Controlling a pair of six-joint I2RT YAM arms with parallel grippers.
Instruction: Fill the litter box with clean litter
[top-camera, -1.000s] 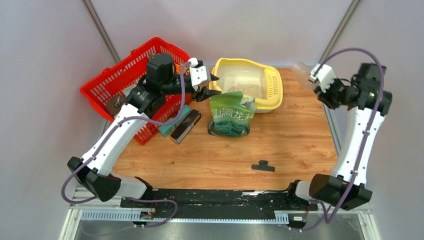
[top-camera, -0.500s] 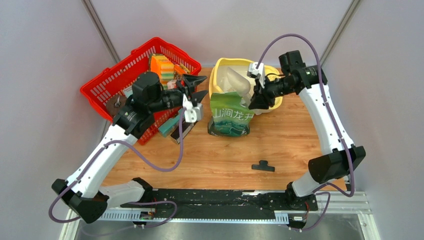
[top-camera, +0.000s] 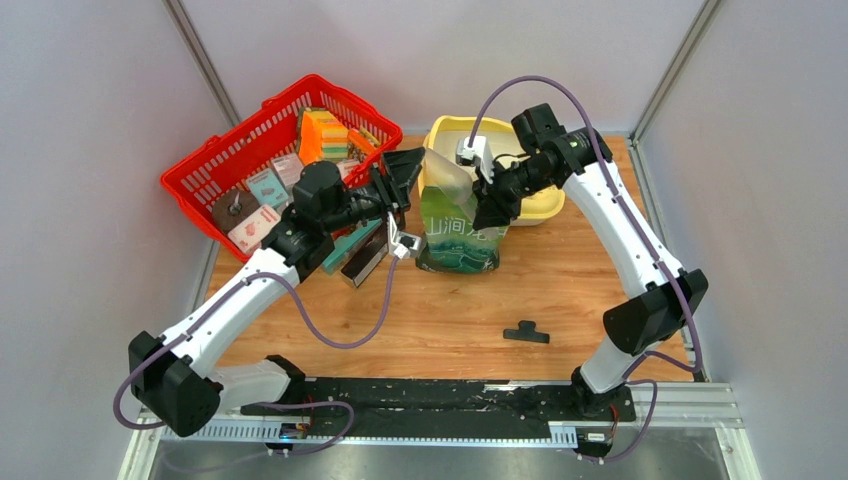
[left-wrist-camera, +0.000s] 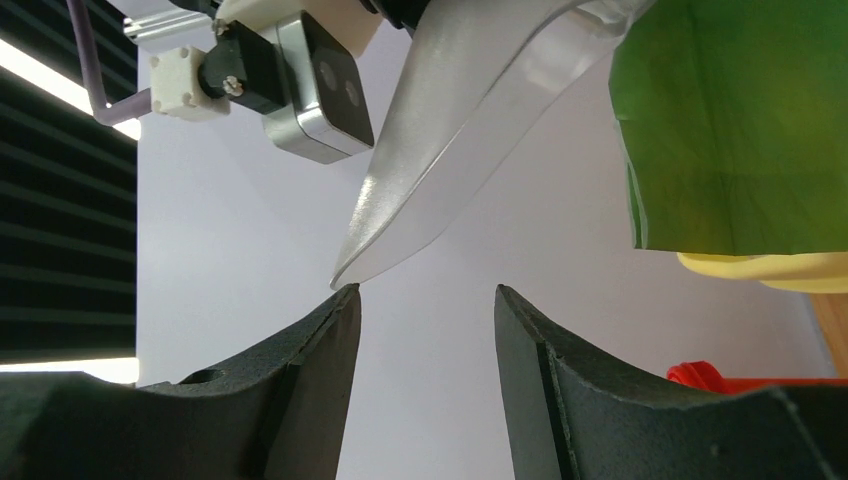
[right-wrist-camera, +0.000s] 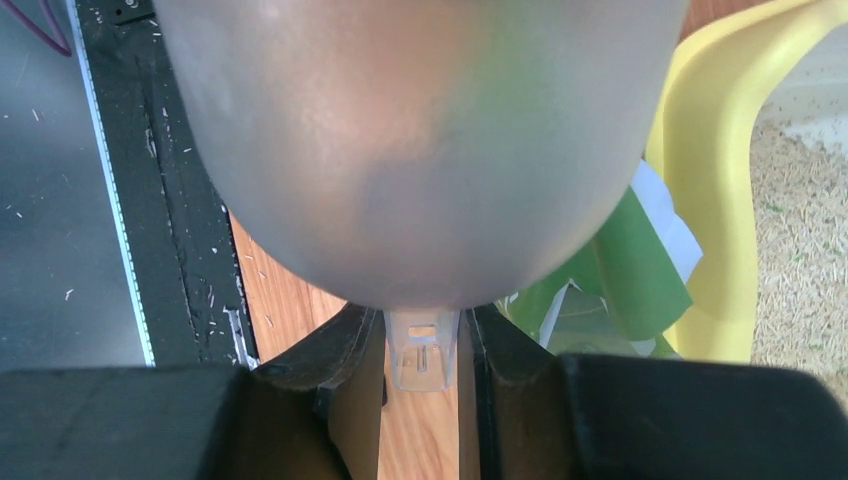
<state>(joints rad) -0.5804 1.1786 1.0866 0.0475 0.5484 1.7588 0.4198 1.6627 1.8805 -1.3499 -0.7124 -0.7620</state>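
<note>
The right gripper (top-camera: 488, 210) holds a clear scoop (top-camera: 447, 172) over the top of the green bag (top-camera: 458, 238), which stands just in front of the yellow litter box (top-camera: 452, 126). The left gripper (top-camera: 407, 176) hangs open between the red basket (top-camera: 215, 170) and the bag.

From my end the cell was boxed in by plain pale grey-lilac walls (top-camera: 450, 50), with silvery metal posts (top-camera: 204, 65) running up the two back corners, all pretty evenly lit. The wooden tabletop (top-camera: 420, 320) had a black rail (top-camera: 450, 392) along its near edge. On the left wrist feed I saw a dark slatted panel (left-wrist-camera: 60, 200) with bright light strips (left-wrist-camera: 50, 85).
</note>
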